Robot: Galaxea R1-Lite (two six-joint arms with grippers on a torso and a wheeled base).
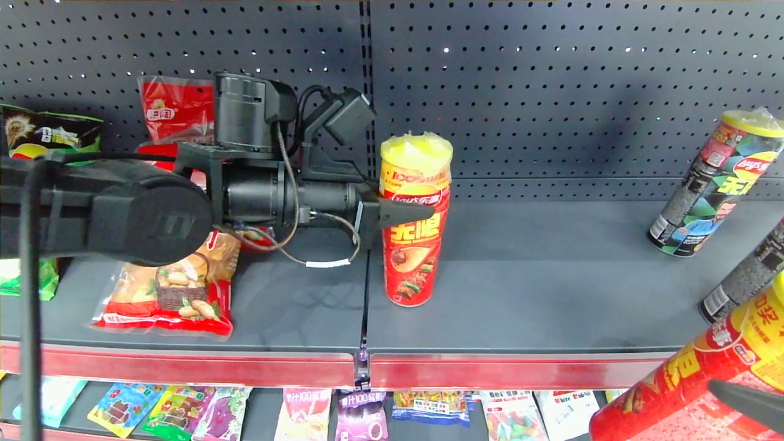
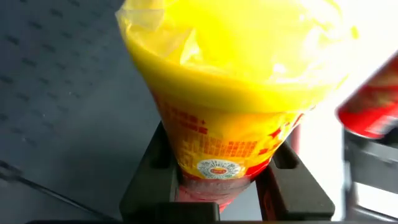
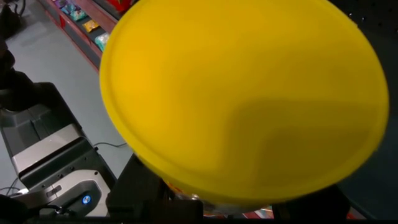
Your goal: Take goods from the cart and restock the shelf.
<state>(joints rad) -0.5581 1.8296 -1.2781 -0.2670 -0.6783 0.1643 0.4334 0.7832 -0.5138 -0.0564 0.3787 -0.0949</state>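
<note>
Head view: four cans (image 1: 415, 220) (image 1: 713, 184) (image 1: 744, 275) (image 1: 686, 392) (two gripped); two shelves (image 1: 520, 294).

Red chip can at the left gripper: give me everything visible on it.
The red can is a tall, cardboard-looking tube with printed food pictures, a yellow band near the top and a yellow lid under crinkled clear wrap. It stands upright on the grey shelf, just right of the seam between the boards. The left gripper straddles its upper part, with fingers against both sides.
</note>
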